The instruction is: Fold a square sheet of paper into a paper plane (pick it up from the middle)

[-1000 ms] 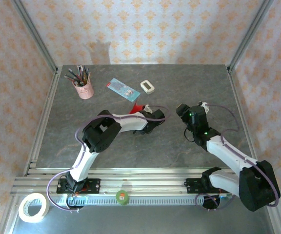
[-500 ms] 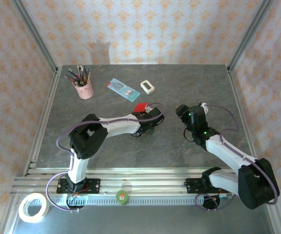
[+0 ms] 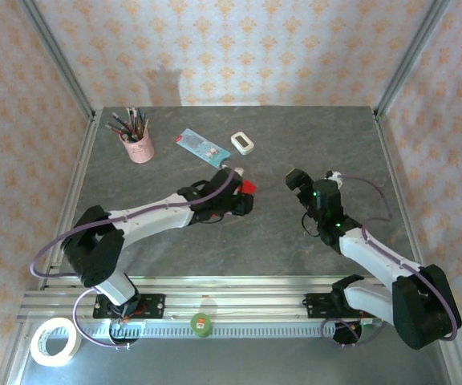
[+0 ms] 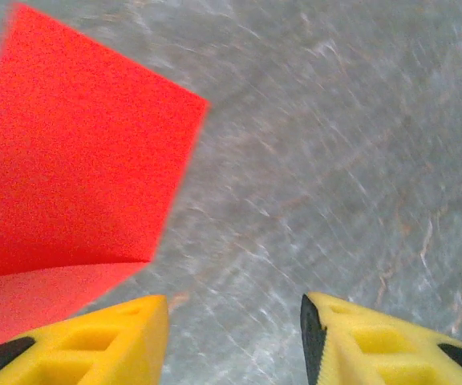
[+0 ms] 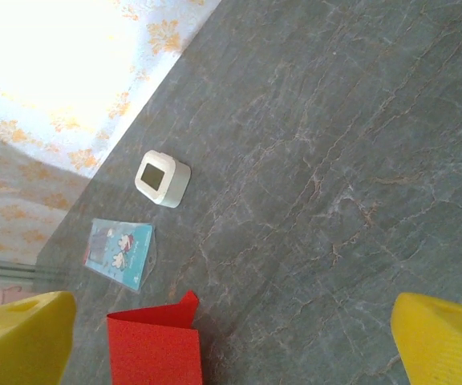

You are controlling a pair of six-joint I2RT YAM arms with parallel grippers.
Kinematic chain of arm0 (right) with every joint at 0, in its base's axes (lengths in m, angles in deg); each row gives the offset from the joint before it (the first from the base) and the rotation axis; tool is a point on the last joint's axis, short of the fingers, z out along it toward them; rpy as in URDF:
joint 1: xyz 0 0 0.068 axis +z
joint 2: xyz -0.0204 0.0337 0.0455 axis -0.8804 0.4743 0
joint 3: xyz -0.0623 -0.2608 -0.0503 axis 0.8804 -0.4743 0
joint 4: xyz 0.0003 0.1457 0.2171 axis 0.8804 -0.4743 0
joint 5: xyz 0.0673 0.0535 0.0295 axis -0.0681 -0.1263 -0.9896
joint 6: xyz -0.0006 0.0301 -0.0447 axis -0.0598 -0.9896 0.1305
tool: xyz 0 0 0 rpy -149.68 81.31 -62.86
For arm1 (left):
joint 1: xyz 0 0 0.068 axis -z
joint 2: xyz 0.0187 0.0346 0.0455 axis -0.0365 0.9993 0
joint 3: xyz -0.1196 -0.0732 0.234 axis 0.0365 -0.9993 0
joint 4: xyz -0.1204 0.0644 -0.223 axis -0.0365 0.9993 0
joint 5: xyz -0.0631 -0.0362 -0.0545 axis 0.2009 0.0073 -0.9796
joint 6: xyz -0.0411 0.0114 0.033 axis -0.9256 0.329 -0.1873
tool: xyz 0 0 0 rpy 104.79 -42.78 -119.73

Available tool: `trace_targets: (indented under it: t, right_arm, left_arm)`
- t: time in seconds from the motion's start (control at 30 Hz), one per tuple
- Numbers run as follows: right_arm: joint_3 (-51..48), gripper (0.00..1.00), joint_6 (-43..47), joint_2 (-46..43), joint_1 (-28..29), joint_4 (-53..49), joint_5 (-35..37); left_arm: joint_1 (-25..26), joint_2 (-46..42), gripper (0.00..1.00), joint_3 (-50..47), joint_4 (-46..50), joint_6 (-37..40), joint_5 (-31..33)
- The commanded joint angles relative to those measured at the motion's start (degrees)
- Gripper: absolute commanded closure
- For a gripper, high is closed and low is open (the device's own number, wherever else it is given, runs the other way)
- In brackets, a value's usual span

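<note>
The square sheet of paper (image 4: pixel 70 160) is bright red and folded over, one flap raised off the grey table. In the top view the paper (image 3: pixel 249 187) peeks out just past my left gripper (image 3: pixel 241 200). That left gripper (image 4: pixel 231 321) is open above bare table, and the paper lies off to the side of its left yellow finger (image 4: pixel 127 337). My right gripper (image 3: pixel 295 180) hovers to the right of the paper. In its own view the right gripper (image 5: pixel 231 329) is wide open, and the paper (image 5: pixel 155 353) lies at the bottom left between the fingers' lines.
At the back of the table (image 3: pixel 311 136) stand a pink cup of pens (image 3: pixel 137 146), a light blue card (image 3: pixel 200 145) and a small white block (image 3: pixel 243 143). A tape roll (image 3: pixel 54 341) and a green item (image 3: pixel 201 323) lie by the front rail.
My left gripper has opened and let go of the red paper, while its arm stretched out low with the elbow swinging left. The right gripper's jaws have spread wider.
</note>
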Motion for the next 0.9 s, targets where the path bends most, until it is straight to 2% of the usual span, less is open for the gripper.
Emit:
trace_targets:
  t: [0.0, 0.3, 0.67, 0.87]
  right_arm:
    - [-1.2, 0.00, 0.5, -1.5, -0.3, 5.3, -1.6]
    - [0.9, 0.04, 1.6, 2.8, -0.3, 4.4, -7.0]
    - [3.9, 0.06, 2.6, 8.3, -0.3, 1.5, -11.6]
    - [5.5, 0.10, 3.0, 11.1, -0.3, 0.9, -15.2]
  left_arm:
    - [-4.6, -1.7, 0.50, -4.7, -6.5, -5.2, -5.5]
    - [-10.6, 1.3, 0.51, -8.6, -10.4, -7.7, -9.9]
    - [-14.3, 6.9, 0.56, -7.9, -12.9, -9.5, -8.4]
    - [-16.6, 9.4, 0.58, -8.4, -15.9, -12.2, -10.7]
